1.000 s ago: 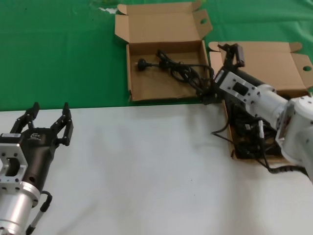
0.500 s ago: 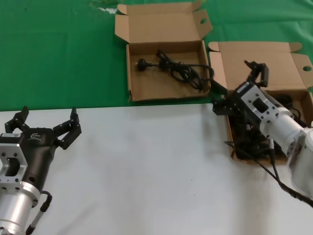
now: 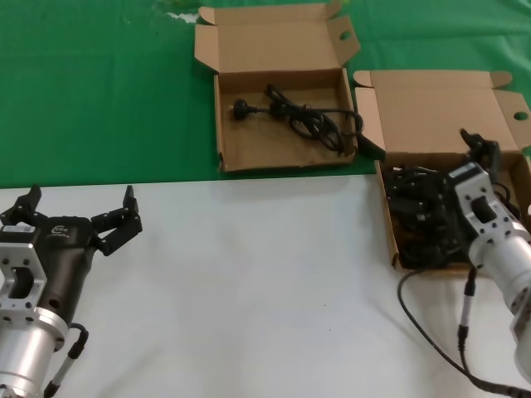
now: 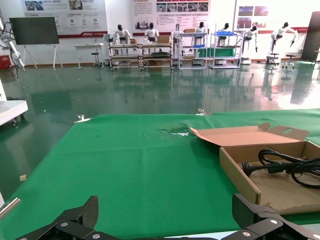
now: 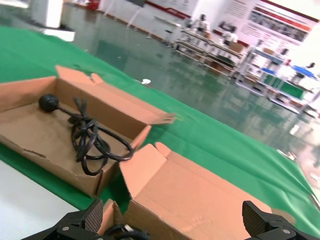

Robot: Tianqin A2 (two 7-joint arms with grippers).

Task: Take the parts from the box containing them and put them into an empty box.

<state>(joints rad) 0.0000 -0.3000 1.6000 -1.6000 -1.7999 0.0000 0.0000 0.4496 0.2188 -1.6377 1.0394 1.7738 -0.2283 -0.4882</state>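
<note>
From the head view we see our right gripper spread over the right box, above its tangle of black cords. Our left gripper waits spread over the white table. The far box holds one cord.

Our left wrist view shows that cord in the far box.

Our right wrist view shows the same cord, with the right box's lid nearer.

Shallow brown cardboard box with flared lid flaps sits far centre, one black coiled power cord inside. Wider brown cardboard box just right, nearer, holding piled black cords.
</note>
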